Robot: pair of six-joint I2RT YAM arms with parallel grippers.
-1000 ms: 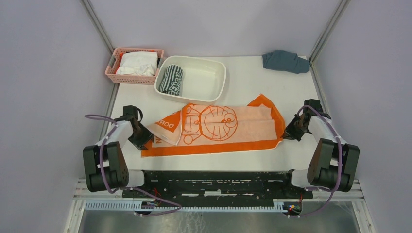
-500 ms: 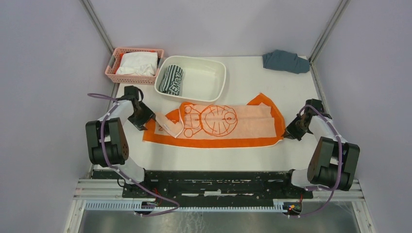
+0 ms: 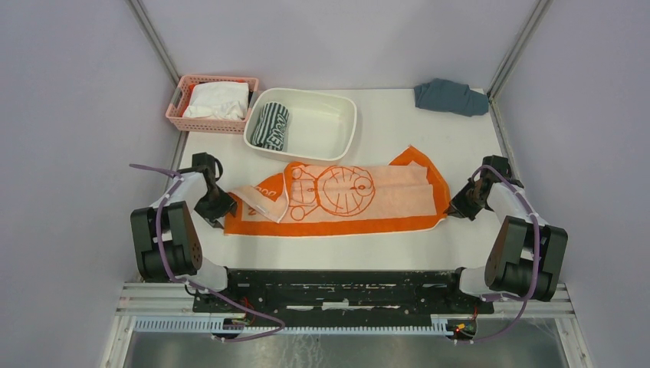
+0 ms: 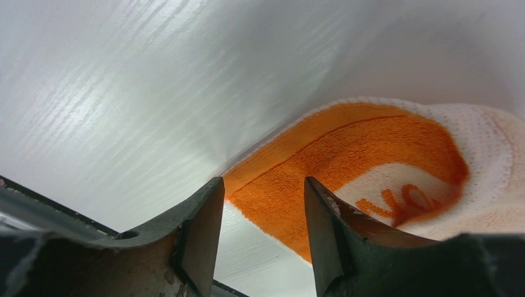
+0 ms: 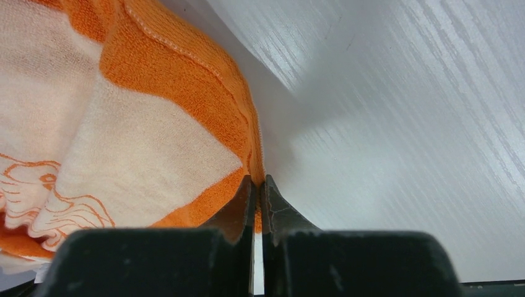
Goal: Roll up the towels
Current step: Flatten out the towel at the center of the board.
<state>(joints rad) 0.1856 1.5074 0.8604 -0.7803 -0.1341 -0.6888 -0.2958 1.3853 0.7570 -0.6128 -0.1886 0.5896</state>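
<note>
Top view: white wood-grain tabletop, grey walls around. The orange towel, terry with a peach centre and line-drawn cartoon, lies spread lengthwise across the near middle. Its left end is folded back over itself, white lettering showing. Left end effector sits at that left end, right end effector at the near right corner. The striped towel, dark green and white, lies rolled in the left of a white rectangular tub. Beside it a pink lattice basket holds a crumpled white cloth. A blue-grey cloth is bunched at the far right.

Left wrist: dark fingers parted, gripping nothing. The towel's curled orange border runs into the gap between them.

Right wrist: fingers pressed together, pinching the stitched orange hem at the towel's edge.
</note>
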